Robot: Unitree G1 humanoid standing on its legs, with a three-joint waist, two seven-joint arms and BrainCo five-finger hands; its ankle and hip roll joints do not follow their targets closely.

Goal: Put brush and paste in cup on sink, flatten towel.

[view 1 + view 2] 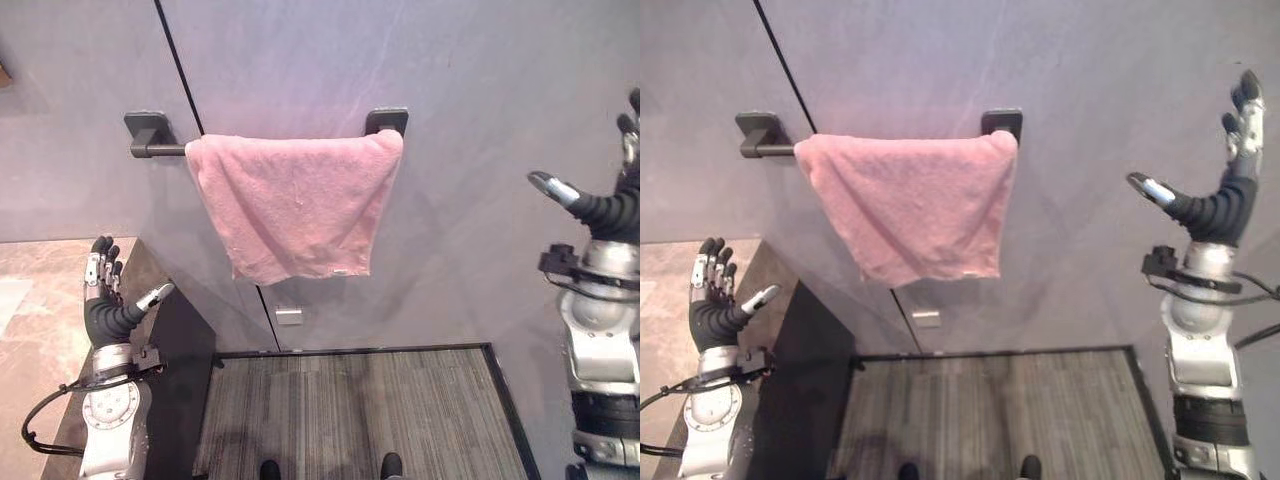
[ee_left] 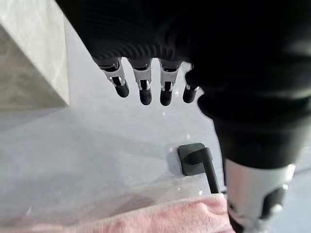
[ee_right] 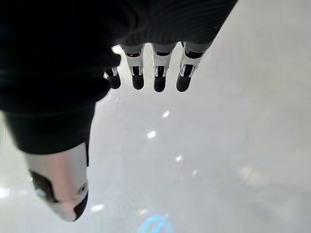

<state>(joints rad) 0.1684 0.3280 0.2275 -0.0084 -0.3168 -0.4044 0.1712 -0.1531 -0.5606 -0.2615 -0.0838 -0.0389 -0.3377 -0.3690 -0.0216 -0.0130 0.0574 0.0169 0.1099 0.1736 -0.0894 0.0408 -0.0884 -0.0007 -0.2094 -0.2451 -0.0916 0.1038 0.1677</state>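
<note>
While draped over the dark wall-mounted towel bar, the pink towel hangs bunched toward the bar's right bracket, its lower edge slanting, the bar's left end bare. Left hand: raised low at the left beside a dark cabinet with a marble countertop, fingers straight, thumb spread, holding nothing, well apart from the towel. Right hand: raised at the right near the grey wall, fingers extended, thumb out, empty. Striped grey mat on the floor below.
</note>
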